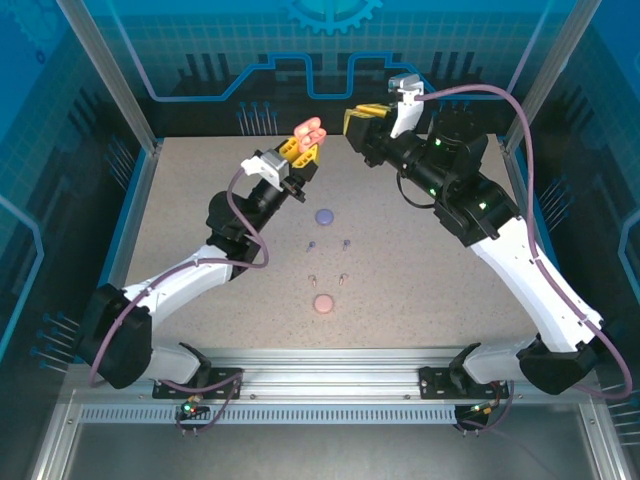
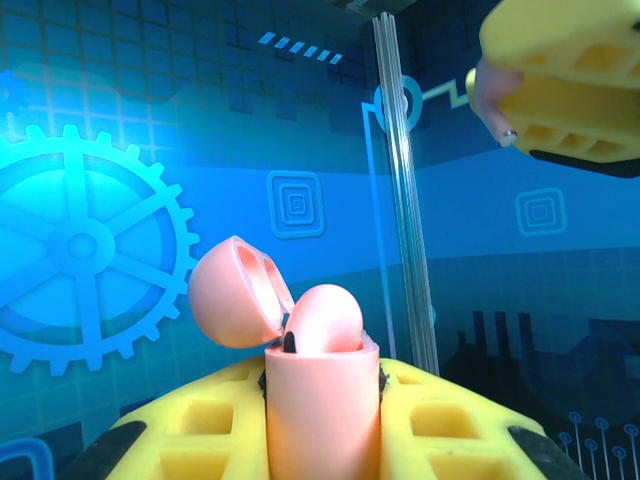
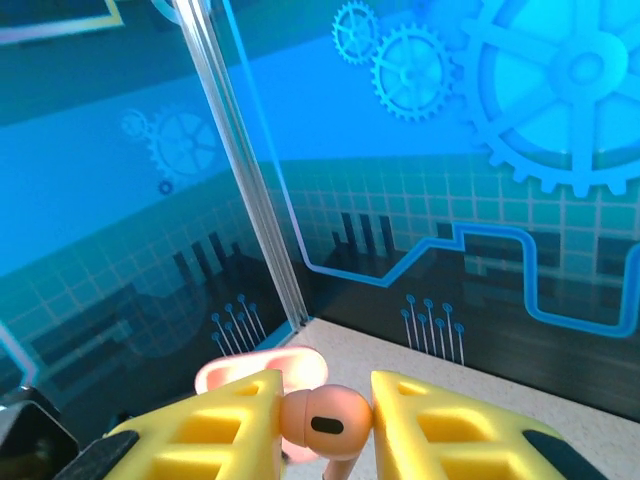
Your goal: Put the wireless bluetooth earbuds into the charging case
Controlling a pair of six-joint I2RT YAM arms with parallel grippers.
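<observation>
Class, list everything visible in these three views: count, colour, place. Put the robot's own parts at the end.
purple case: one, purple, mid-table.
pink case: one, pink, nearer the arm bases.
salmon-orange case: one, salmon-orange, lid open, in left gripper.
purple earbuds: two, purple, between the table's cases.
pink earbuds: two, pink, between purple pair and pink case.
salmon-orange earbuds: two, salmon-orange, one seated in the open case, one in right gripper.
table: one, speckled beige.
left gripper: yellow fingers, shut on the case.
right gripper: yellow fingers, shut on an earbud.
</observation>
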